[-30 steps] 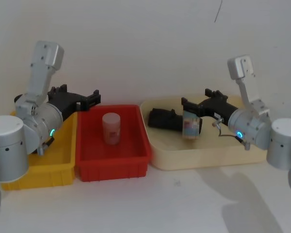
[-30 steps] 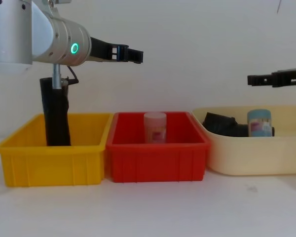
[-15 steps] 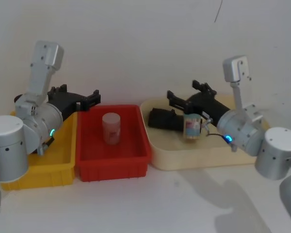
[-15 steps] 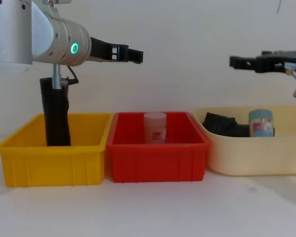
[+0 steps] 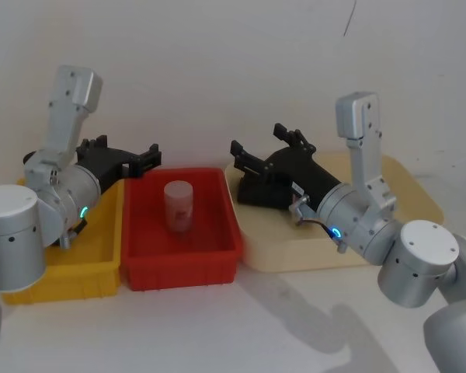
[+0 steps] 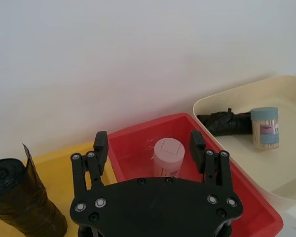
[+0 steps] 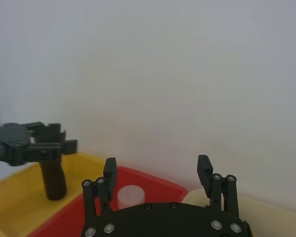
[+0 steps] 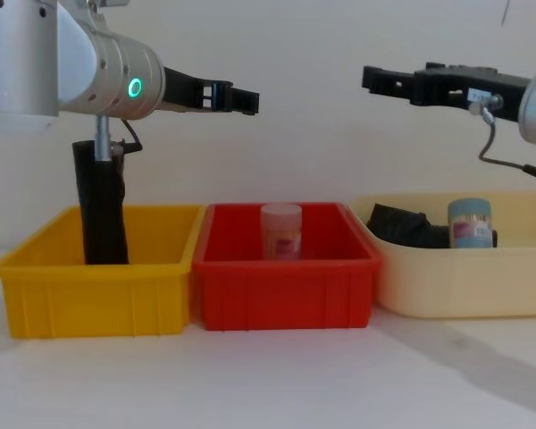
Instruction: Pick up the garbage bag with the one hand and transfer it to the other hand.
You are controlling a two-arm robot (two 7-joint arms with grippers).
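Garbage bag stands unlabelled in yellow bin.

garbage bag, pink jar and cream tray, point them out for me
garbage bag [image 8: 101,214], chest view, middle of the upright black roll in the yellow bin
pink jar [image 5: 178,204], head view, its side wall
cream tray [image 8: 447,281], chest view, its front wall
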